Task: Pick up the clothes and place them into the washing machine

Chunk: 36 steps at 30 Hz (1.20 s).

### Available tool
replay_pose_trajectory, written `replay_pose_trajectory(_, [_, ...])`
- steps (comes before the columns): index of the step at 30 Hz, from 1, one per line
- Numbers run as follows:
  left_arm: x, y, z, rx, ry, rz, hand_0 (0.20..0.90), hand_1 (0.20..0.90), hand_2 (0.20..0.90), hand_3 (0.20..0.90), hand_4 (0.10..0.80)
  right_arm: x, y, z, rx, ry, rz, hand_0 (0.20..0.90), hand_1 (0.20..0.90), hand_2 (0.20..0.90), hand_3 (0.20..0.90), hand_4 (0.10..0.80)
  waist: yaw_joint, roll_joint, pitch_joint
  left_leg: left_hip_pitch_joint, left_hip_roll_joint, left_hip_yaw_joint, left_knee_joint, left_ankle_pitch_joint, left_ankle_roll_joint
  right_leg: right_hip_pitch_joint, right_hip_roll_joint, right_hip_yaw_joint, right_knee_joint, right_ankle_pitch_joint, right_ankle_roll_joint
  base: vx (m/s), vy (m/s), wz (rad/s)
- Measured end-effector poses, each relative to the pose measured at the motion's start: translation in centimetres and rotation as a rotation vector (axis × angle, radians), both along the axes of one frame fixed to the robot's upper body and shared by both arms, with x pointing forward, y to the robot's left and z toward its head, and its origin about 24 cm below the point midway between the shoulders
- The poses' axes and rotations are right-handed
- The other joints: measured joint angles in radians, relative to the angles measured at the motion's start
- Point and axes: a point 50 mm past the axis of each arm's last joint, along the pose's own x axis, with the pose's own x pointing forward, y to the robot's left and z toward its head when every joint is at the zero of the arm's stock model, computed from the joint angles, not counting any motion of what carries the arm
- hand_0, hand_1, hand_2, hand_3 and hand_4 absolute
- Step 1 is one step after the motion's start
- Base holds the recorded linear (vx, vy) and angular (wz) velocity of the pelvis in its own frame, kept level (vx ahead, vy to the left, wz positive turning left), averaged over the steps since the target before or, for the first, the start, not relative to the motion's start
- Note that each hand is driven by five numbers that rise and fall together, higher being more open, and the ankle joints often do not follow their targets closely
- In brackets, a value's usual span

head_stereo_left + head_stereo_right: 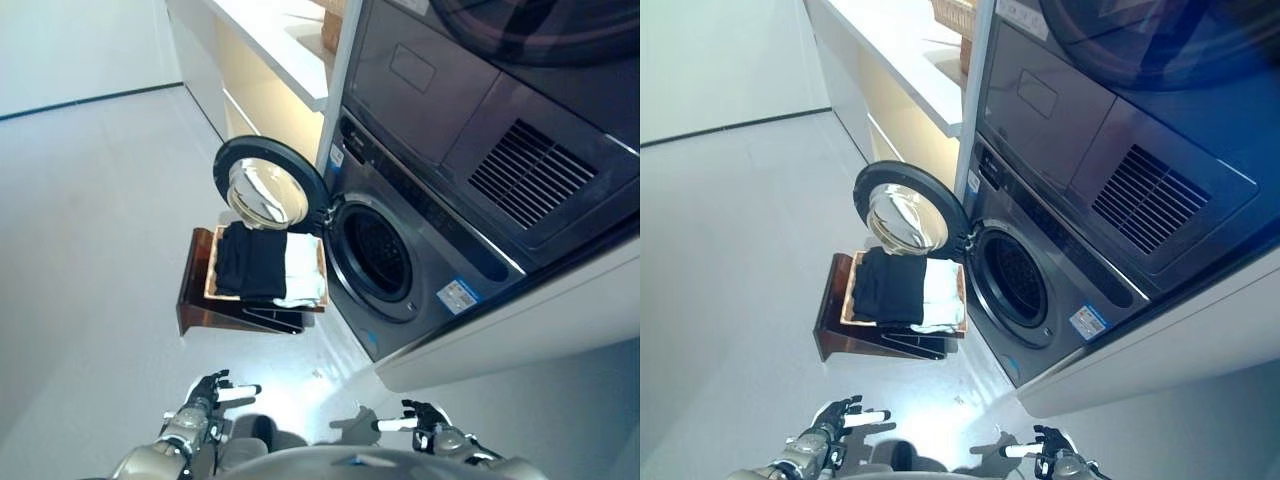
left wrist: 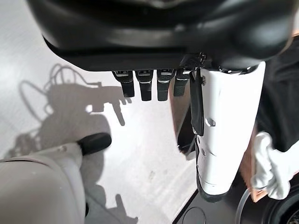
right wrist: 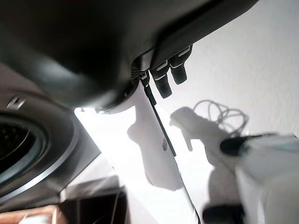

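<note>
So both hands are empty right now: the left hand (image 1: 208, 392) has its fingers loosely straight with the white-covered thumb sticking out, and the right hand (image 1: 428, 417) looks the same, relaxed and holding nothing. Both hang low over the bare floor (image 1: 90, 230), well short of the laundry. The clothes (image 1: 268, 264) sit folded in a shallow wooden tray (image 1: 211, 277) on a dark stand (image 1: 195, 300), just beside the washing machine (image 1: 420, 250), whose round door (image 1: 262, 190) is swung wide open above the tray. There's a black piece (image 1: 250, 260) and a white one (image 1: 303, 268) next to it. I'd guess they're light and floppy, so they'll sag and unfold when lifted; best to pinch a thick bunch near the middle of the black stack.
</note>
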Motion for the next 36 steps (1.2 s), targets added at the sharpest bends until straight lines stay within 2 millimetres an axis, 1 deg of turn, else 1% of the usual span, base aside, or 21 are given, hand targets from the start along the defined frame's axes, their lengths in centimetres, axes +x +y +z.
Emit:
replay_pose_trajectory(1, [-0.3, 0.1, -0.1, 0.005, 0.013, -0.011, 0.900, 0.900, 0.900, 0.900, 0.800, -0.5, 0.1, -0.1, 0.006, 0.012, -0.002, 0.900, 0.900, 0.900, 0.900, 0.800, -0.012, 0.000, 0.001, 0.013, -0.010, -0.011, -0.001, -0.005, 0.009, -0.015, -0.001, 0.011, 0.034, -0.014, -0.001, 0.225, 0.121, 0.08])
replay_pose_trajectory(2, [-0.9, 0.2, -0.3, 0.008, 0.033, -0.024, 0.900, 0.900, 0.900, 0.900, 0.800, -1.3, 0.2, -0.3, 0.019, 0.018, -0.029, 0.900, 0.900, 0.900, 0.900, 0.800, -0.021, 0.007, 0.000, 0.036, -0.016, -0.016, -0.029, -0.024, 0.020, -0.048, 0.014, 0.040, 0.035, -0.047, -0.017, 0.239, 0.016, 0.03])
replay_pose_trajectory(3, [-1.5, 0.7, -0.3, 0.018, 0.055, -0.023, 0.900, 0.900, 0.900, 0.900, 0.800, -1.1, 0.4, -0.3, 0.035, -0.004, -0.058, 0.900, 0.900, 0.900, 0.900, 0.800, -0.030, 0.003, 0.004, 0.042, -0.015, -0.007, -0.038, 0.003, 0.020, -0.050, 0.013, 0.035, -0.039, -0.053, -0.021, 0.233, -0.017, -0.09])
replay_pose_trajectory(4, [-1.8, 1.0, -0.4, 0.025, 0.073, -0.030, 0.900, 0.900, 0.900, 0.900, 0.800, -1.0, 0.5, -0.3, 0.047, -0.015, -0.074, 0.900, 0.900, 0.900, 0.900, 0.800, -0.047, 0.005, 0.009, 0.049, -0.018, -0.010, -0.038, -0.019, 0.008, -0.077, 0.017, 0.033, -0.091, -0.054, -0.023, 0.301, -0.043, -0.07])
replay_pose_trajectory(5, [-2.3, 1.0, -0.5, 0.030, 0.099, -0.029, 0.900, 0.900, 0.900, 0.900, 0.800, -0.7, 0.6, -0.2, 0.053, -0.029, -0.073, 0.900, 0.900, 0.900, 0.900, 0.800, -0.054, 0.006, 0.012, 0.052, -0.017, -0.013, -0.038, -0.024, 0.013, -0.083, 0.029, 0.033, -0.226, -0.048, -0.022, 0.198, -0.053, -0.07])
replay_pose_trajectory(7, [-2.8, 1.8, -0.5, 0.049, 0.116, -0.022, 0.900, 0.900, 0.900, 0.900, 0.800, -0.4, 1.0, -0.2, 0.076, -0.045, -0.077, 0.900, 0.900, 0.900, 0.900, 0.800, -0.060, -0.004, 0.026, 0.072, -0.021, -0.016, -0.038, -0.023, 0.008, -0.103, 0.037, 0.022, -0.357, 0.011, -0.014, 0.173, -0.079, 0.07])
replay_pose_trajectory(8, [-3.2, 1.9, -0.6, 0.052, 0.131, -0.018, 0.900, 0.900, 0.900, 0.900, 0.800, -0.3, 1.2, -0.2, 0.081, -0.044, -0.076, 0.900, 0.900, 0.900, 0.900, 0.800, -0.068, -0.018, 0.026, 0.094, -0.031, -0.024, -0.036, -0.025, 0.004, -0.098, 0.034, -0.002, -0.409, 0.074, -0.019, 0.112, -0.070, 0.23])
replay_pose_trajectory(9, [-3.3, 1.9, -0.6, 0.053, 0.134, -0.018, 0.900, 0.900, 0.900, 0.900, 0.800, -0.4, 1.3, -0.2, 0.085, -0.041, -0.073, 0.900, 0.900, 0.900, 0.900, 0.800, -0.071, -0.025, 0.026, 0.104, -0.036, -0.034, -0.034, -0.028, -0.001, -0.096, 0.029, -0.009, -0.420, 0.099, -0.028, 0.122, -0.071, 0.65])
replay_pose_trajectory(10, [-3.5, 1.9, -0.6, 0.050, 0.133, -0.017, 0.900, 0.900, 0.900, 0.900, 0.800, -0.6, 1.7, -0.3, 0.092, -0.031, -0.066, 0.900, 0.900, 0.900, 0.900, 0.800, -0.077, -0.046, 0.025, 0.138, -0.052, -0.042, -0.030, -0.042, -0.021, -0.062, 0.017, -0.032, -0.452, 0.171, -0.061, 0.187, -0.085, 0.65])
replay_pose_trajectory(11, [-3.4, 1.9, -0.6, 0.050, 0.132, -0.021, 0.900, 0.900, 0.900, 0.900, 0.800, -0.8, 1.8, -0.4, 0.092, -0.025, -0.060, 0.900, 0.900, 0.900, 0.900, 0.800, -0.076, -0.062, 0.021, 0.148, -0.066, -0.038, -0.030, -0.049, -0.024, -0.061, 0.010, -0.030, -0.451, 0.209, -0.061, 0.247, -0.101, 0.73])
replay_pose_trajectory(12, [-3.6, 1.6, -0.7, 0.037, 0.130, -0.019, 0.900, 0.900, 0.900, 0.900, 0.800, -0.6, 1.6, -0.3, 0.081, -0.018, -0.042, 0.900, 0.900, 0.900, 0.900, 0.800, -0.074, -0.052, 0.018, 0.173, -0.051, -0.029, -0.038, -0.076, -0.019, -0.029, 0.019, -0.035, -0.450, 0.227, -0.079, 0.222, -0.081, 0.44])
replay_pose_trajectory(13, [-4.1, 1.5, -0.9, 0.027, 0.135, -0.018, 0.900, 0.900, 0.900, 0.900, 0.800, -1.0, 1.3, -0.4, 0.069, -0.001, -0.028, 0.900, 0.900, 0.900, 0.900, 0.800, -0.070, -0.039, 0.011, 0.195, -0.038, -0.018, -0.037, -0.082, -0.035, 0.012, 0.027, -0.038, -0.491, 0.232, -0.088, 0.132, -0.044, 0.34])
replay_pose_trajectory(18, [-4.8, 1.0, -1.1, 0.009, 0.160, -0.029, 0.900, 0.900, 0.900, 0.900, 0.800, -1.8, 0.7, -0.5, 0.050, 0.019, -0.010, 0.900, 0.900, 0.900, 0.900, 0.800, -0.052, -0.008, -0.008, 0.207, -0.009, -0.015, -0.031, -0.094, -0.053, 0.074, 0.057, -0.035, -0.586, 0.268, -0.120, 0.066, -0.031, -0.08])
replay_pose_trajectory(21, [-4.5, 0.5, -1.2, 0.004, 0.155, -0.047, 0.900, 0.900, 0.900, 0.900, 0.800, -1.9, 0.4, -0.4, 0.042, 0.022, -0.004, 0.900, 0.900, 0.900, 0.900, 0.800, -0.053, 0.002, -0.018, 0.206, -0.004, -0.018, -0.035, -0.099, -0.057, 0.082, 0.063, -0.033, -0.610, 0.279, -0.123, 0.034, -0.032, -0.04])
replay_pose_trajectory(23, [-4.0, 0.2, -1.1, -0.002, 0.143, -0.053, 0.900, 0.900, 0.900, 0.900, 0.800, -2.1, 0.4, -0.5, 0.041, 0.026, 0.002, 0.900, 0.900, 0.900, 0.900, 0.800, -0.055, 0.004, -0.021, 0.205, 0.000, -0.022, -0.037, -0.106, -0.048, 0.091, 0.066, -0.035, -0.622, 0.282, -0.123, 0.020, -0.031, 0.04])
replay_pose_trajectory(29, [-4.1, 0.2, -1.1, -0.003, 0.144, -0.053, 0.900, 0.900, 0.900, 0.900, 0.800, -2.0, 0.5, -0.4, 0.041, 0.025, 0.008, 0.900, 0.900, 0.900, 0.900, 0.800, -0.057, -0.003, -0.039, 0.186, 0.003, -0.032, -0.037, -0.105, -0.048, 0.066, 0.067, -0.043, -0.605, 0.275, -0.122, 0.060, -0.096, 0.04])
replay_pose_trajectory(32, [-4.4, 0.4, -1.2, 0.001, 0.153, -0.048, 0.900, 0.900, 0.900, 0.900, 0.800, -1.7, 0.7, -0.4, 0.047, 0.013, 0.017, 0.900, 0.900, 0.900, 0.900, 0.800, -0.052, -0.007, -0.037, 0.167, 0.017, -0.021, 0.006, -0.124, -0.071, 0.038, 0.087, -0.052, -0.540, 0.238, -0.148, 0.027, -0.201, -0.02])
replay_pose_trajectory(33, [-4.4, 1.1, -1.0, 0.015, 0.153, -0.040, 0.900, 0.900, 0.900, 0.900, 0.800, -1.4, 1.1, -0.4, 0.059, 0.003, 0.020, 0.900, 0.900, 0.900, 0.900, 0.800, -0.050, -0.034, -0.023, 0.132, 0.014, -0.015, 0.107, -0.150, -0.102, 0.039, 0.086, -0.049, -0.522, 0.219, -0.149, -0.058, -0.152, 0.02])
replay_pose_trajectory(34, [-3.8, 1.8, -0.7, 0.030, 0.139, -0.037, 0.900, 0.900, 0.900, 0.900, 0.800, -1.3, 1.6, -0.5, 0.069, 0.002, 0.028, 0.900, 0.900, 0.900, 0.900, 0.800, -0.047, -0.064, -0.002, 0.058, 0.001, -0.015, 0.270, -0.167, -0.134, 0.051, 0.068, -0.040, -0.526, 0.215, -0.153, -0.059, -0.109, 0.00])
replay_pose_trajectory(35, [-3.4, 2.0, -0.6, 0.039, 0.128, -0.038, 0.900, 0.900, 0.900, 0.900, 0.800, -1.1, 1.7, -0.4, 0.071, -0.001, 0.036, 0.900, 0.900, 0.900, 0.900, 0.800, -0.044, -0.084, 0.003, 0.008, 0.000, -0.019, 0.375, -0.178, -0.152, 0.057, 0.049, -0.031, -0.531, 0.218, -0.156, 0.043, -0.028, -0.04])
replay_pose_trajectory(36, [-3.1, 2.5, -0.4, 0.053, 0.118, -0.031, 0.900, 0.900, 0.900, 0.900, 0.800, -0.8, 1.3, -0.3, 0.057, -0.006, 0.043, 0.900, 0.900, 0.900, 0.900, 0.800, -0.031, -0.083, 0.024, -0.067, 0.003, -0.028, 0.510, -0.182, -0.181, 0.075, 0.049, -0.024, -0.539, 0.227, -0.174, 0.048, -0.026, -0.07])
